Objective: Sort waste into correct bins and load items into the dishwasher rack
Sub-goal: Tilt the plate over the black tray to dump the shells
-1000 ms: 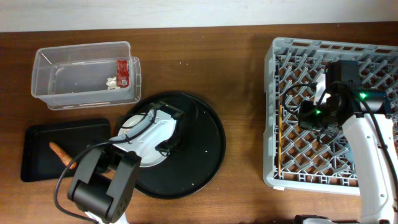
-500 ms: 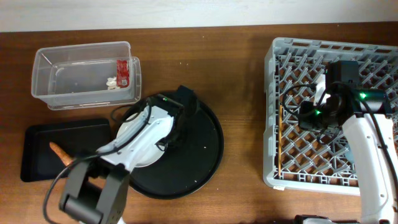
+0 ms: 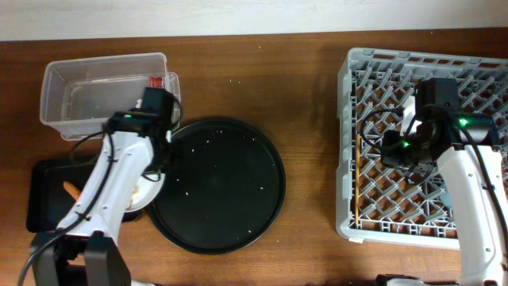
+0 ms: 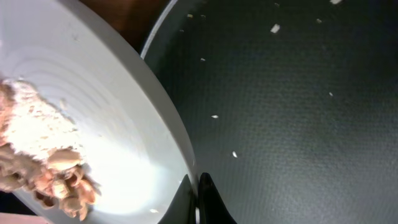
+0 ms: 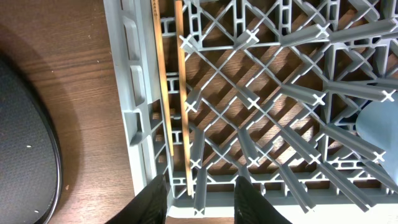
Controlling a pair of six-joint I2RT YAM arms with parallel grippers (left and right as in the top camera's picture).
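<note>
The left jaws were clenched on the rim of the pale plate [image 4: 93,93], as far as the close view allowed. Beige food scraps [image 4: 37,162] were heaped on it to their left, and the round black tray [image 4: 298,112] spread out to their right. The right jaws hung released above the grey rack [image 5: 130,124], with the chopsticks [image 5: 180,93] lying in it just ahead of them. The brown wooden surface [image 3: 302,79] ran up to a pale wall [image 3: 238,16].
</note>
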